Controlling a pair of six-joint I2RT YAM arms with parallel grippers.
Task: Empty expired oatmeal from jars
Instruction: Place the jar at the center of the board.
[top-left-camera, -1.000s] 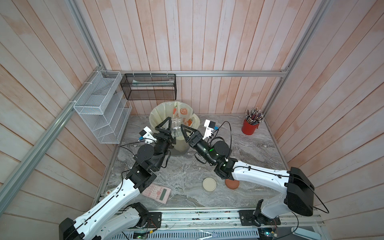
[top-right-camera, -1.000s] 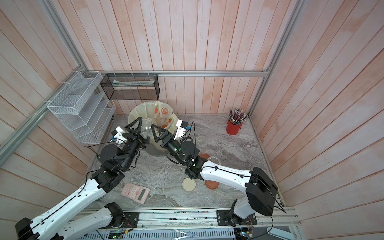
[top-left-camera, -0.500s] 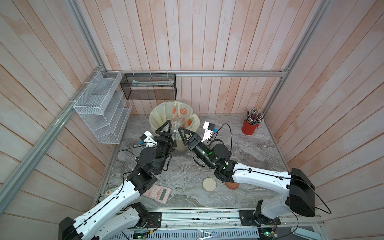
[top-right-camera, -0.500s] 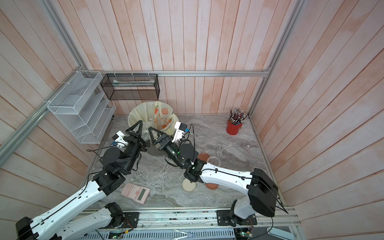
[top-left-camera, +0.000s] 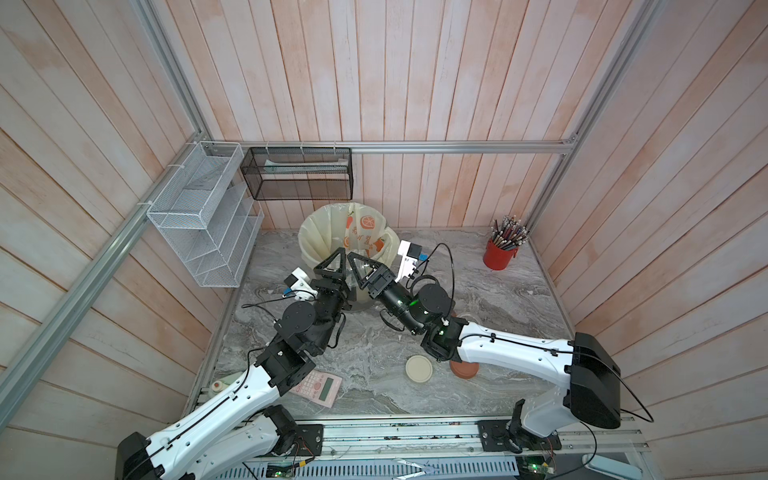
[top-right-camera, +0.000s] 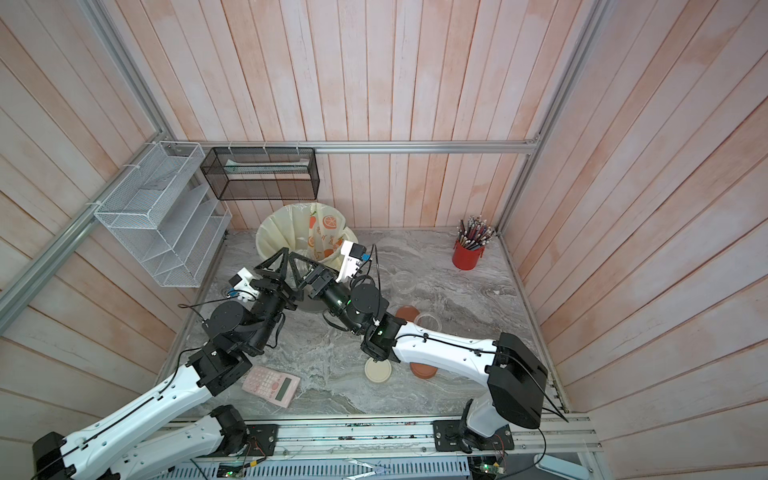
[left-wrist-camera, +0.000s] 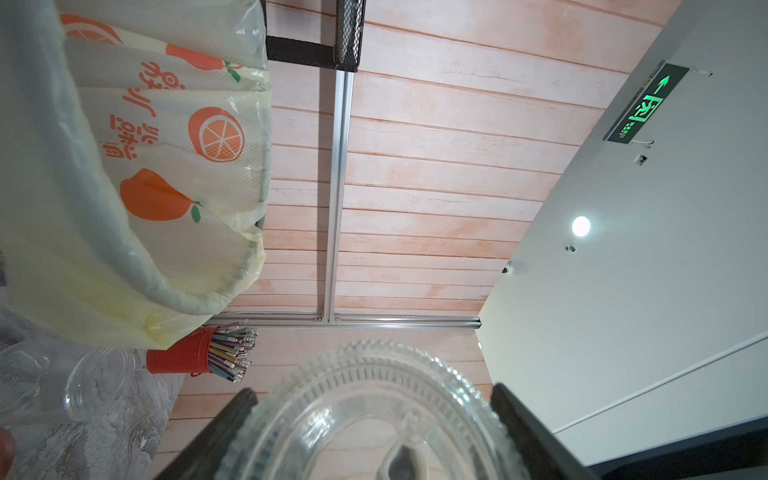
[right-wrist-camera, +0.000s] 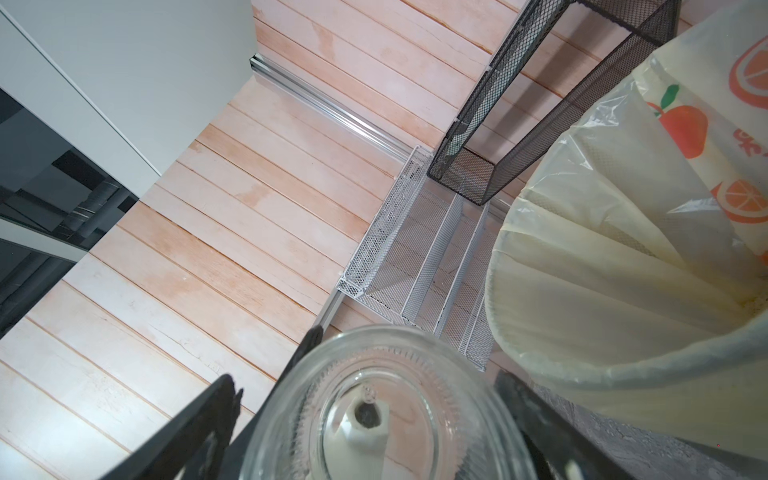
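Tabletop of grey veined stone (top-left-camera: 374, 345) carries everything, with the grey bin in its cream orange-print plastic liner (top-left-camera: 318, 232) at the back and both arms reaching to its near rim. Between them, raised off the table and just beside that rim, is the small squat clear round jar (right-wrist-camera: 399, 436), lidless. Both wrist views look straight through it and show no oatmeal inside, so I judge it emptied. The left gripper (left-wrist-camera: 372, 392) pinches it, a finger pressed to each side of the ribbed wall. The right gripper (right-wrist-camera: 365, 384) has its jaws spread around the same jar, and a sliver of planking shows between one finger (right-wrist-camera: 208, 424) and the clear wall, so it does not grip yet. This looks like a hand-over, late in the task: a second clear jar (top-right-camera: 403, 281) and a third clear jar (top-right-camera: 428, 321) stand open to the right. A cream round lid (top-left-camera: 419, 368), a terracotta-orange lid (top-left-camera: 465, 370) and a second terracotta lid (top-right-camera: 406, 313) lie on the table. To do it well, the right jaws should close squarely on the wall, clear of the left fingers. The left should let go only once both right pads bear, since the smooth wall will slip easily. Pale specks low in the liner may be oatmeal, but they are too small to tell.
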